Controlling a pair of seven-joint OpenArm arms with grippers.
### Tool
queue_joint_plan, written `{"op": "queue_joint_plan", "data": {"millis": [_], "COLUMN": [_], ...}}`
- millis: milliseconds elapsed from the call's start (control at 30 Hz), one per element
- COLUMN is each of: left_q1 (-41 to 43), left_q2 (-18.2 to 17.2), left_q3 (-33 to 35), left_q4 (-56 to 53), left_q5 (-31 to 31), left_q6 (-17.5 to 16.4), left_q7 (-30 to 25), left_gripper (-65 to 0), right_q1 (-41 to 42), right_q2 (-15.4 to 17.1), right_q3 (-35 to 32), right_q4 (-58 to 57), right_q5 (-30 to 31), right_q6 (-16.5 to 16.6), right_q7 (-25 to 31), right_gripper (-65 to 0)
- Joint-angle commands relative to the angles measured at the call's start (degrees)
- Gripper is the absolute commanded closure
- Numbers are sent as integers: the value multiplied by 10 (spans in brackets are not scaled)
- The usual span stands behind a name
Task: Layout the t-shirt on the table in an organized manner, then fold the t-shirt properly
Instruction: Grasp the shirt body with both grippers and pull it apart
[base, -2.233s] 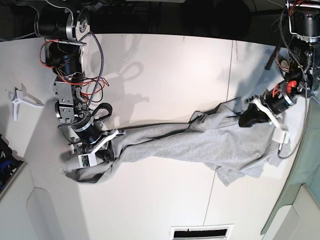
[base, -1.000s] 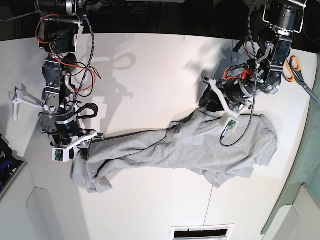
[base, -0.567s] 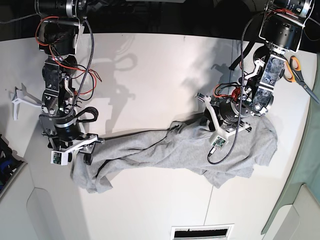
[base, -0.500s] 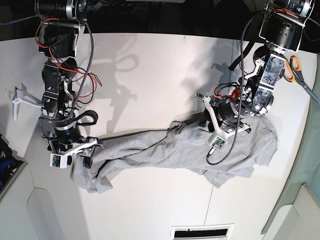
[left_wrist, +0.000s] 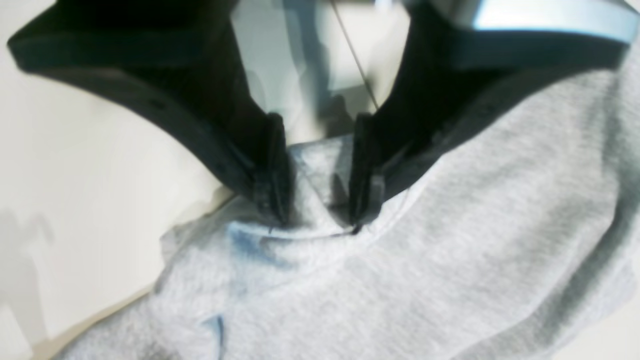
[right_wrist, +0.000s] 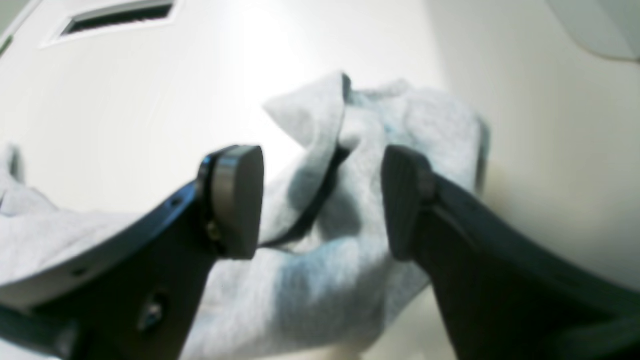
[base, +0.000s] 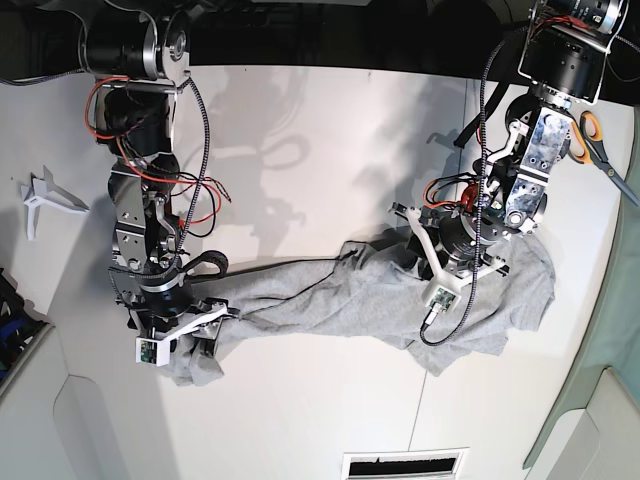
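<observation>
Right now shirt (base: 330, 300) lies in a long bunched rope across the table (base: 320, 150), wide end by left arm, thin end by right arm. Looks soft, light, floppy; prob. slides easy on the smooth top and sags if lifted by one spot. Left gripper (left_wrist: 315, 200) is part open over a small fold near an edge. Right gripper (right_wrist: 320, 200) spread wide over a crumpled end with a dark rim, holding nothing. Best to grab at edges or corners, both sides, then pull apart flat.
</observation>
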Motion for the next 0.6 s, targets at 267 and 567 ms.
{"op": "queue_joint_plan", "data": {"millis": [267, 567], "left_q1": [-10, -10], "left_q2": [-3, -3], "left_q3": [-3, -3], "left_q4": [11, 11], "left_q5": [-2, -2], "left_q6": [0, 0], "left_q7": [-13, -13], "left_gripper": [-241, -241], "right_q1": [66, 66], "right_q2": [-2, -2], "right_q3": [-1, -1], "right_q4": [-120, -115], "right_q5": [0, 0], "right_q6": [9, 19], "right_q7": [44, 51], "right_gripper": [-373, -371]}}
